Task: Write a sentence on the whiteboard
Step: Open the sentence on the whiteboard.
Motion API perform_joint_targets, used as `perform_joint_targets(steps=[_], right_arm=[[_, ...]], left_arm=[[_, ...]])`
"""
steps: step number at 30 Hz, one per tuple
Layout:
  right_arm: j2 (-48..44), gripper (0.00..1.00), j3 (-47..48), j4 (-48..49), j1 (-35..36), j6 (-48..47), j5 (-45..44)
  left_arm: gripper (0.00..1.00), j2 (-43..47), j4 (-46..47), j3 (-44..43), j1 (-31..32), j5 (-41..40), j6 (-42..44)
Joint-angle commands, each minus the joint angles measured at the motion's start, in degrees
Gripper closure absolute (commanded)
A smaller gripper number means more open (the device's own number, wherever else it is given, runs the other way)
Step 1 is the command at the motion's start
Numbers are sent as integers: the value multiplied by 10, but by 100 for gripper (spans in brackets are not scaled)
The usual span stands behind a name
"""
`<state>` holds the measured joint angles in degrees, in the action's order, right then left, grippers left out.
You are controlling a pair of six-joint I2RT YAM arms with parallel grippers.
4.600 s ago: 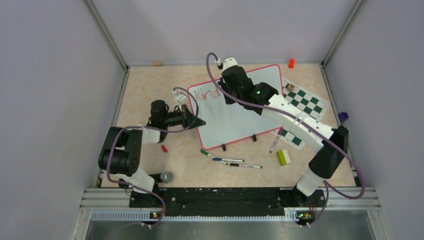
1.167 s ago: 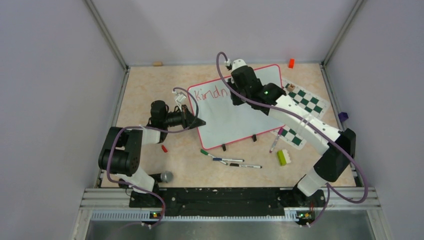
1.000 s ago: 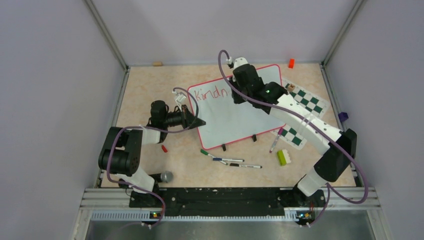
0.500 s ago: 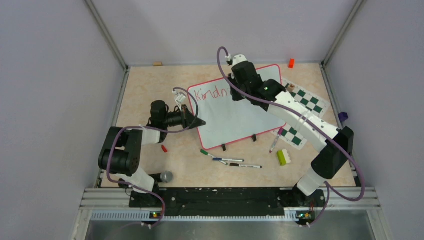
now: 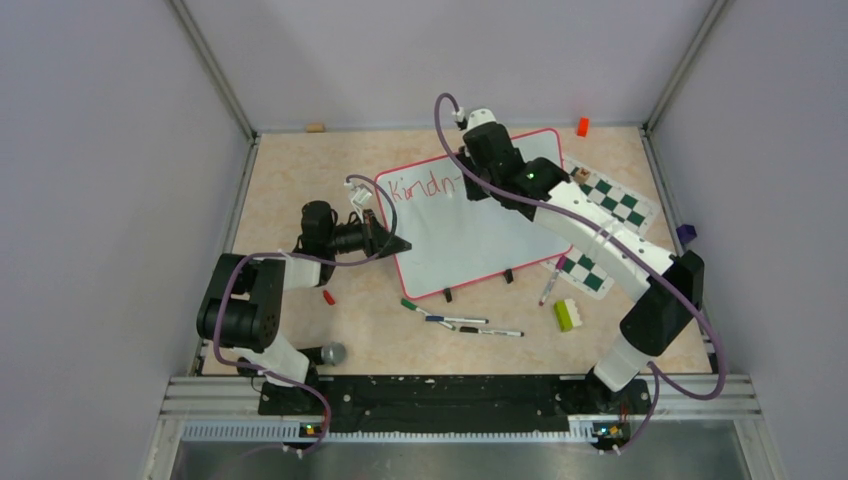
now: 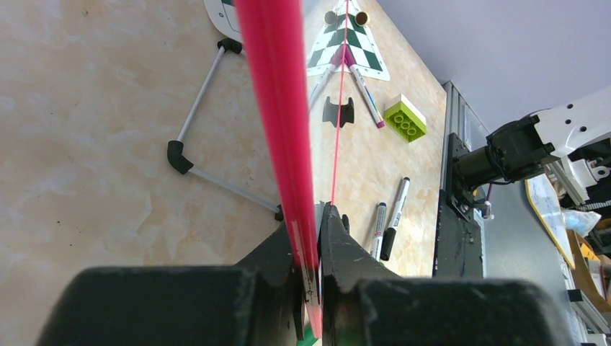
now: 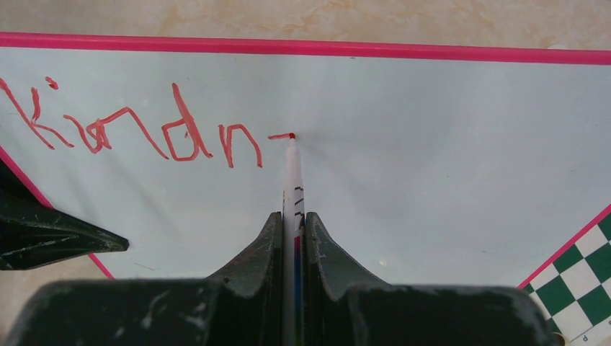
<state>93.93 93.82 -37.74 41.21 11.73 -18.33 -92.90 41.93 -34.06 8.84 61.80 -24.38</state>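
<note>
The whiteboard (image 5: pixel 470 230), white with a red-pink frame, lies at the table's middle, and shows in the right wrist view (image 7: pixel 432 166). Red lettering (image 5: pixel 420 187) along its top left reads "Kindn" with a short dash after it, seen in the right wrist view (image 7: pixel 144 130). My right gripper (image 7: pixel 293 220) is shut on a white marker (image 7: pixel 292 173) whose red tip touches the board at the dash's end. The right arm (image 5: pixel 490 160) hides the tip in the top view. My left gripper (image 5: pixel 400 243) is shut on the board's left edge; its jaws pinch the pink frame (image 6: pixel 277 108).
A green-and-white chess mat (image 5: pixel 605 210) lies right of the board. Loose markers (image 5: pixel 470 325), a green marker (image 5: pixel 412 306), a pink marker (image 5: pixel 552 280), a green brick (image 5: pixel 568 314), a red cap (image 5: pixel 328 297) and a grey ball (image 5: pixel 333 353) lie near the front. An orange block (image 5: pixel 582 126) sits at the back.
My right gripper moved rightward along the board's top line; the lettering grew from "Kind" to "Kindn" plus a short dash. The left gripper and the board have not moved.
</note>
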Motion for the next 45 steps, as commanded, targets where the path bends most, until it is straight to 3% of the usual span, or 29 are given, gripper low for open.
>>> perform_joint_targets(steps=[1,15,28,45], right_arm=[[-3,100,19,12,-13,2,-22],[18,100,58,17,-13,-9,5],[1,100,17,11,-13,-5,51],[-36,100,-28,-11,-13,0,-4]], left_arm=[[100,-22,-49,20,2,-114,72],[100,-22,-49,21,2,-115,72],[100,-22,-49,20,2,-113,72],[100,-21,-48,21,2,-113,72]])
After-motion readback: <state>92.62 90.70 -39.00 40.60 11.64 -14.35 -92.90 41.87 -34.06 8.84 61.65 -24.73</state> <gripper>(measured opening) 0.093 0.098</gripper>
